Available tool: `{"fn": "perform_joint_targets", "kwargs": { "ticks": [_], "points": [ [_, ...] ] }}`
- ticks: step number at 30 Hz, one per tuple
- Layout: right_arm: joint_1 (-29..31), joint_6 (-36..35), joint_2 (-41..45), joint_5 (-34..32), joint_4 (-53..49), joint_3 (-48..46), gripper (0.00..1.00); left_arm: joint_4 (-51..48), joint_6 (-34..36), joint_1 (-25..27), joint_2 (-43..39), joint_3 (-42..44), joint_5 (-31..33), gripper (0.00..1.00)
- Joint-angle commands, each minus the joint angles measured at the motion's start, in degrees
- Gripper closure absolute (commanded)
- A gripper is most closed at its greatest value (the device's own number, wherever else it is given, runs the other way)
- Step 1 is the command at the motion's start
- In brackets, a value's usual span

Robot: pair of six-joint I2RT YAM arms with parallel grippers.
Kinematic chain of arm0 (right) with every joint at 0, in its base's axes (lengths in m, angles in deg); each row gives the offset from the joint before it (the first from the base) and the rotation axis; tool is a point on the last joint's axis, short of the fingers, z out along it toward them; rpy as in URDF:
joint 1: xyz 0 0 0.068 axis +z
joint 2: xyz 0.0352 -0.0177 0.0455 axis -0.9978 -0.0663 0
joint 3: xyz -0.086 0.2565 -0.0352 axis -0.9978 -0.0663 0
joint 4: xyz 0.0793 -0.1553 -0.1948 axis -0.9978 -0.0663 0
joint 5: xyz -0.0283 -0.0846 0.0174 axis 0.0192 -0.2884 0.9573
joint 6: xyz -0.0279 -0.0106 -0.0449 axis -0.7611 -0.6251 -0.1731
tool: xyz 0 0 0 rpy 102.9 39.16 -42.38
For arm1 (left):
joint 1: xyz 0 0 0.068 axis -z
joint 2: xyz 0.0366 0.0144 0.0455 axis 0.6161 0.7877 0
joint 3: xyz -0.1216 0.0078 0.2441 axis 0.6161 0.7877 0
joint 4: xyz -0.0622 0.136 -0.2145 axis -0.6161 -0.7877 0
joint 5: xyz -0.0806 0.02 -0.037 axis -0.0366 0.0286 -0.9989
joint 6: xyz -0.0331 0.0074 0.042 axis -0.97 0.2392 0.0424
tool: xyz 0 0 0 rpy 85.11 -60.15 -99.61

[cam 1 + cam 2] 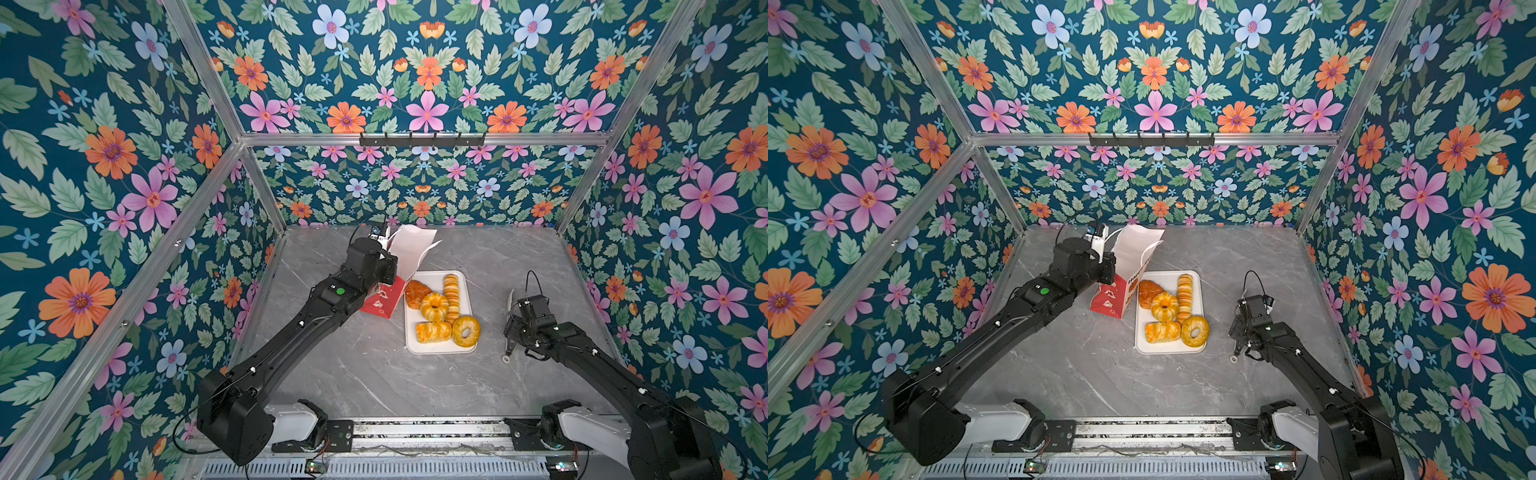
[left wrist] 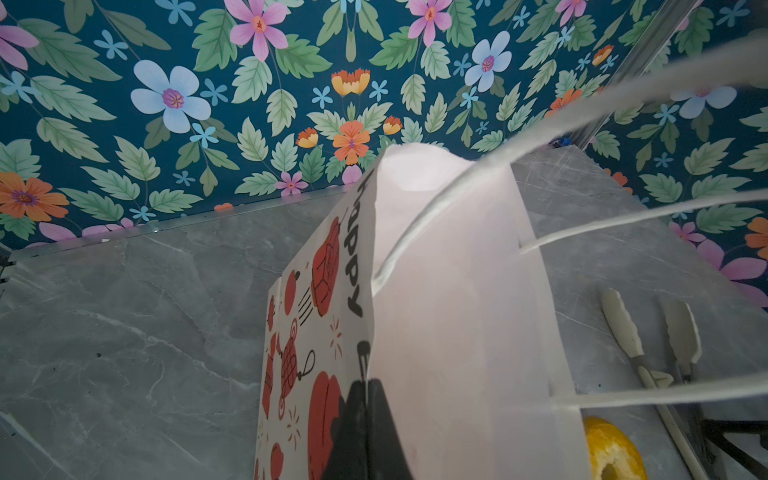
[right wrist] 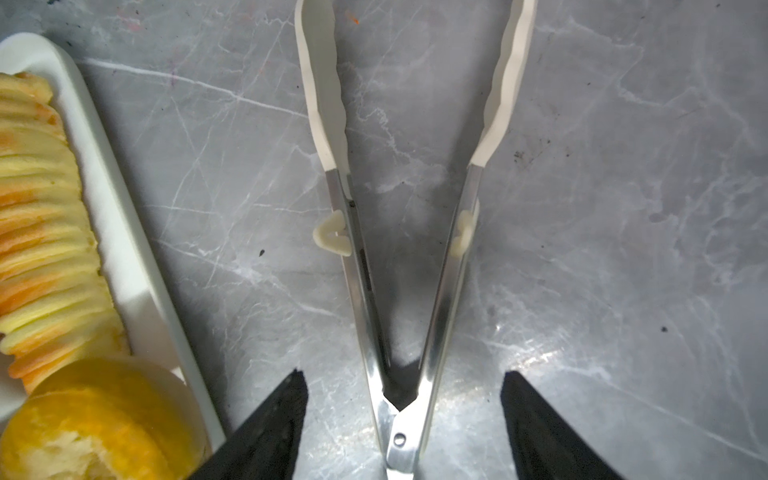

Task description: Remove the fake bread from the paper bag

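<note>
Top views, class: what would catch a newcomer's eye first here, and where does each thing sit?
Five glossy golden fake bread pieces crowd a white tray on the grey table in both top views. Just left of the tray, the left gripper has its fingers shut on the wall of the red-printed paper bag, whose white inside shows. Right of the tray, steel tongs lie between the open fingers of the right gripper.

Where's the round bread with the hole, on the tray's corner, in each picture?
In a top view: ring bread on the tray's near right corner.
In a top view: ring bread, same corner.
Left wrist view: probably the yellow piece between the bag and the tongs.
Right wrist view: ring bread on the tray's end, beside the roll.
Shared landmark: the tongs, beside it.
</note>
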Motion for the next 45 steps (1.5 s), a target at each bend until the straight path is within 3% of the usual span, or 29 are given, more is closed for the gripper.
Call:
{"fn": "perform_joint_targets", "kwargs": {
  "ticks": [1, 6, 16, 25, 36, 45],
  "points": [
    [0.0, -0.08, 0.59, -0.08, 0.71, -0.34, 0.25, 2.4, 0.17, -0.24, -0.04, 0.23, 2.21, 1.0],
    [0.03, -0.17, 0.88, 0.01, 0.73, -0.48, 0.25, 2.12, 0.86, -0.73, 0.04, 0.84, 3.79, 0.99],
    [0.0, 0.01, 0.97, 1.32, 1.81, -1.31, 0.25, 0.78, 5.04, -2.9, -0.93, 1.69, 12.63, 0.71],
    [-0.03, 0.36, 1.99, 2.19, 2.58, -2.58, 0.25, 0.44, 5.46, -8.74, -2.39, 0.78, 9.99, 0.46],
    [-0.02, -0.16, 2.03, 2.74, 3.57, -2.56, 0.25, 2.62, 4.58, -9.82, -6.13, 0.25, 9.57, 0.31],
    [0.01, -0.68, 0.94, 2.15, 4.09, -2.39, 0.25, 5.07, 4.22, -9.82, -18.73, 1.19, 8.65, 0.23]
  ]
}}
